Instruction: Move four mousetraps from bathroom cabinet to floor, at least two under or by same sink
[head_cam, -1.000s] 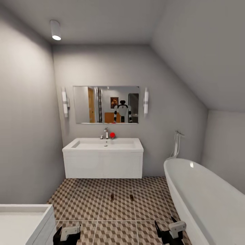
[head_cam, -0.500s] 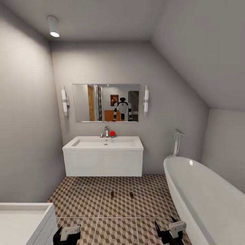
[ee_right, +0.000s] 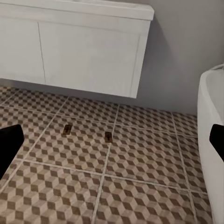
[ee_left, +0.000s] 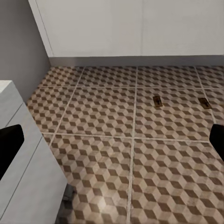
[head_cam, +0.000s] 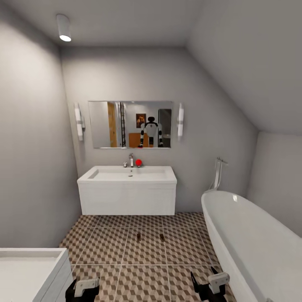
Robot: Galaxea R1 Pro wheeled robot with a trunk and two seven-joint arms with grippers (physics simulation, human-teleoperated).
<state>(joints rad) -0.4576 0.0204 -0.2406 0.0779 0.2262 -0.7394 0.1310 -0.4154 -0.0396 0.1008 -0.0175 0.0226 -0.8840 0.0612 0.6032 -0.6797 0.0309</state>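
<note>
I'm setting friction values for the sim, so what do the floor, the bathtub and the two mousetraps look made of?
The bathroom floor looks like matte ceramic tile: square slabs, pale grout lines, printed cube pattern. The bathtub looks like glossy white enamel or acrylic, given its rim highlight. The mousetraps look like tan wood, though too small to be sure.

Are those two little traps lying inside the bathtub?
No, both mousetraps lie on the patterned floor before the sink.
</note>
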